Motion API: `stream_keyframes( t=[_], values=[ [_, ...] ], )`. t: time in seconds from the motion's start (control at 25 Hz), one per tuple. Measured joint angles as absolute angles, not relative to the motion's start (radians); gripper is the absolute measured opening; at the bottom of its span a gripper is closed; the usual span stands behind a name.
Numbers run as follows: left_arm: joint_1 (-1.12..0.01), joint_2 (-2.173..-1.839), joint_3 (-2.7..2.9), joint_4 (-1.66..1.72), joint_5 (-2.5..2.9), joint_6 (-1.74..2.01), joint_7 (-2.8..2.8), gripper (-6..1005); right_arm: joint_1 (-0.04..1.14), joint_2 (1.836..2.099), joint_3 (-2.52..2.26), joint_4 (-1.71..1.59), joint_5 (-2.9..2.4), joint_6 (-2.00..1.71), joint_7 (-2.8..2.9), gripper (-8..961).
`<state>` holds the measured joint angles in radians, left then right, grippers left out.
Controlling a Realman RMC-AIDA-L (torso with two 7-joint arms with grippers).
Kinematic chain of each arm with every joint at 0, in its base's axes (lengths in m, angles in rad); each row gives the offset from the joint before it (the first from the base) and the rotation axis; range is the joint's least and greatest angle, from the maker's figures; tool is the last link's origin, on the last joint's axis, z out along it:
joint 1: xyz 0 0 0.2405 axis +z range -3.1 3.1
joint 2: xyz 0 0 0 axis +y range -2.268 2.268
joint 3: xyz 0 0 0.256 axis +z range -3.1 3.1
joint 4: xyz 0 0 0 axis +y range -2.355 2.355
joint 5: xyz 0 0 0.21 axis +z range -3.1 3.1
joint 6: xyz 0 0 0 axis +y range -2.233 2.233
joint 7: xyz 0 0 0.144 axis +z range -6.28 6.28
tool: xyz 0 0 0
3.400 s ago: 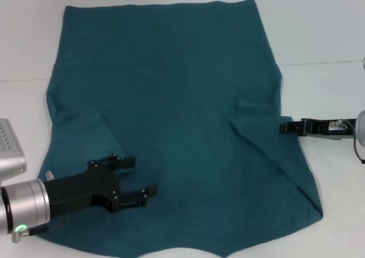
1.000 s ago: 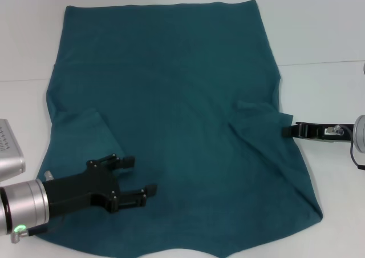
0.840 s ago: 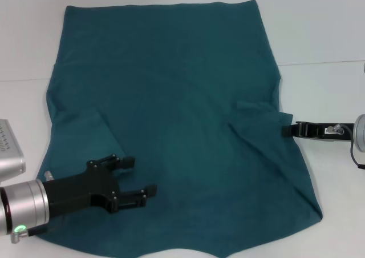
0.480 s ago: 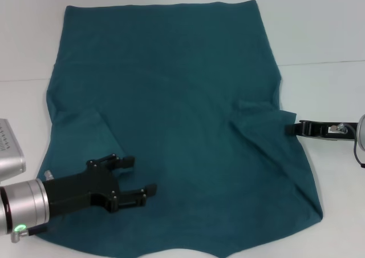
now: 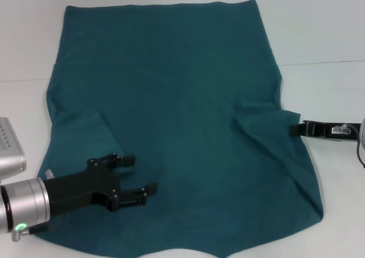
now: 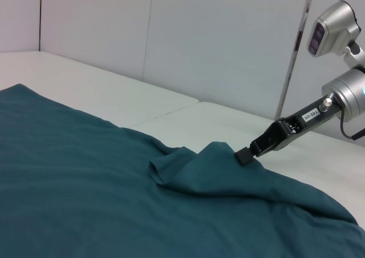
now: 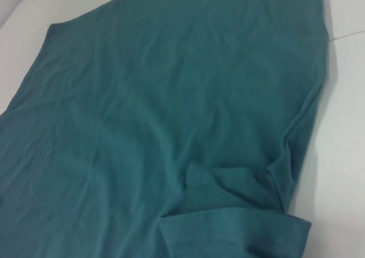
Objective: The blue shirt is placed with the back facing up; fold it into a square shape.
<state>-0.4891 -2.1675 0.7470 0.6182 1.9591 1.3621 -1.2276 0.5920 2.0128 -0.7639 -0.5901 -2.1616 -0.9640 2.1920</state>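
The blue shirt (image 5: pixel 171 98) lies spread flat on the white table, its plain side up, with both sleeves folded inward onto the body. My left gripper (image 5: pixel 141 175) stands open over the shirt's near left part, holding nothing. At the right edge, my right gripper (image 5: pixel 294 129) is shut on the tip of the folded sleeve. The left wrist view shows that gripper (image 6: pixel 245 154) pinching a raised peak of the shirt (image 6: pixel 85 184). In the right wrist view the shirt (image 7: pixel 171 98), a hem near the camera and some white table show.
The grey box-like thing at the left edge is the camera on my left arm. Bare white table (image 5: pixel 325 35) surrounds the cloth on the right and far sides. White wall panels (image 6: pixel 228 41) stand behind the table.
My right gripper has drawn slightly to the right, pulling the sleeve tip outward with it. The left gripper has stayed in place.
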Motion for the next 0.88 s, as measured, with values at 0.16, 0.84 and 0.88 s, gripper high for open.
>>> stream_keyframes(
  t=[0.16, 0.84, 0.88],
  values=[
    [-0.489, -2.168, 0.747, 0.618, 1.959, 1.362, -1.227, 891, 0.592, 2.015, -0.764, -0.587, -2.162, -0.954, 2.192, 91],
    [-0.491, -2.168, 0.747, 0.618, 1.959, 1.361, -1.224, 890, 0.584, 2.012, -0.764, -0.584, -2.163, -0.952, 2.2, 136],
    [-0.491, -2.168, 0.747, 0.618, 1.959, 1.361, -1.224, 891, 0.583, 2.011, -0.764, -0.585, -2.162, -0.952, 2.2, 136]
  ],
)
